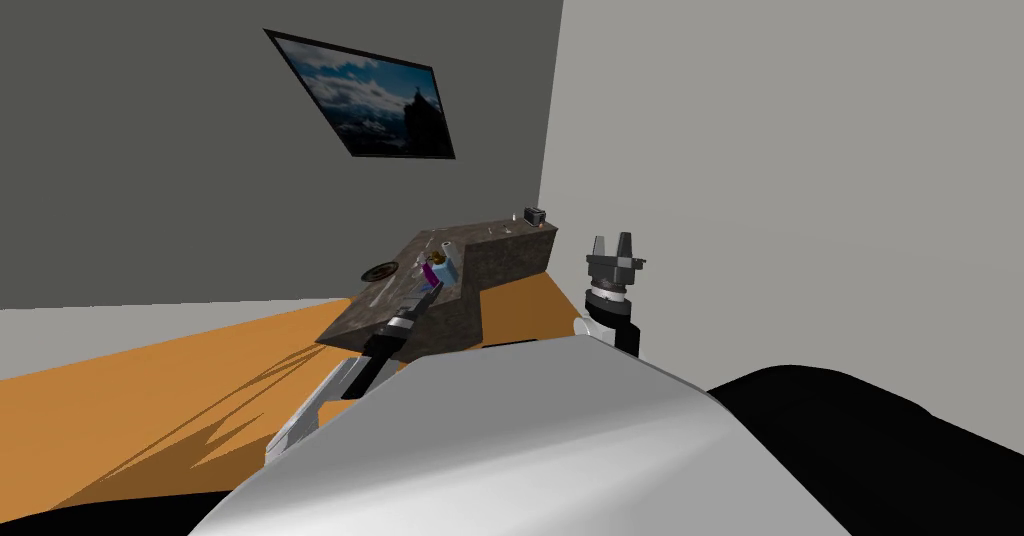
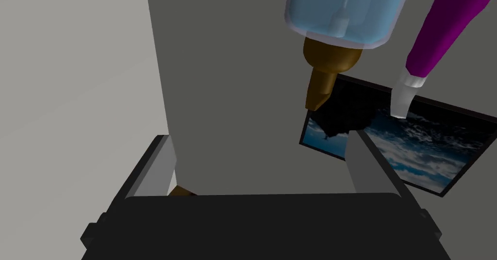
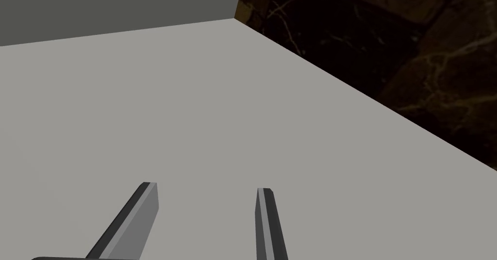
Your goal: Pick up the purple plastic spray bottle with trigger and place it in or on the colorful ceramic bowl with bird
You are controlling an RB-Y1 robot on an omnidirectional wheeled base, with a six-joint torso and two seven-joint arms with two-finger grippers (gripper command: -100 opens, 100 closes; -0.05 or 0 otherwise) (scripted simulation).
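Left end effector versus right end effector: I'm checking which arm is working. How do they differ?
The left end effector reaches over the counter; the right end effector stands off its side, fingers up. The spray bottle is just past the left one, far from the right one. Both are open.

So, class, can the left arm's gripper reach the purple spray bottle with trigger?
Probably yes: the left gripper stands open and the spray bottle lies just beyond its fingertips, nothing between.

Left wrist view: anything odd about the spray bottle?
Yes. The spray bottle looks upside down only because the view is: its whitish tip points down in the picture, and it sits beyond the fingertips, not between them. Head view shows it standing on the counter.
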